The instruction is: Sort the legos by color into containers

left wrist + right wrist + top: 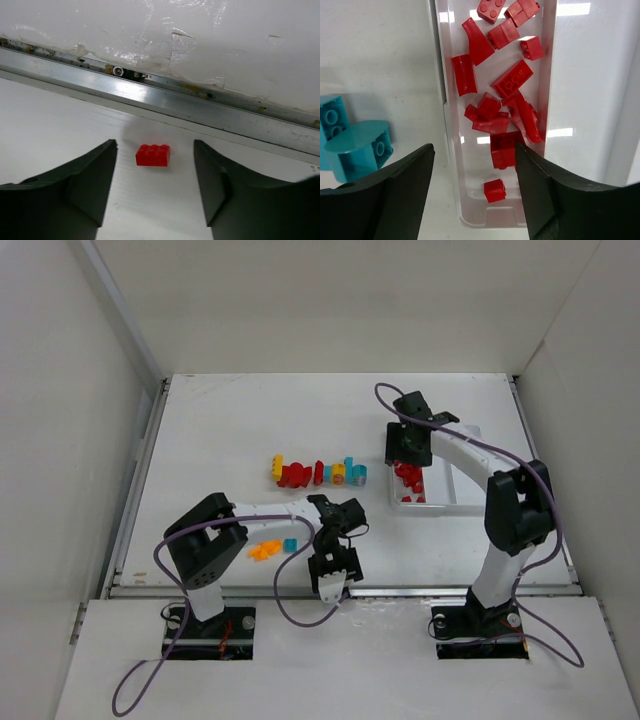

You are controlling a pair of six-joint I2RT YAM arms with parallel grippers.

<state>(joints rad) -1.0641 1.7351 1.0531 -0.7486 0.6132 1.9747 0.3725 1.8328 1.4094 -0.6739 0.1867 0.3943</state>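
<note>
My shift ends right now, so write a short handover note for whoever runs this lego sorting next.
Left tool: open, straddling a loose red brick on the table by the near edge, not touching it.
Right tool: open, empty, above the tray.
Done: a pile of red bricks lies in the tray's leftmost compartment.
To do: that red brick, the mixed row, the orange bricks and a cyan brick; no orange or cyan seen in the tray.

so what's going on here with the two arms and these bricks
Two arms are sorting by color. The left gripper is open around a red brick on the table by the near rail, not touching it. The right gripper hangs open over the red bricks in the white tray. A mixed row of legos waits mid-table.
</note>
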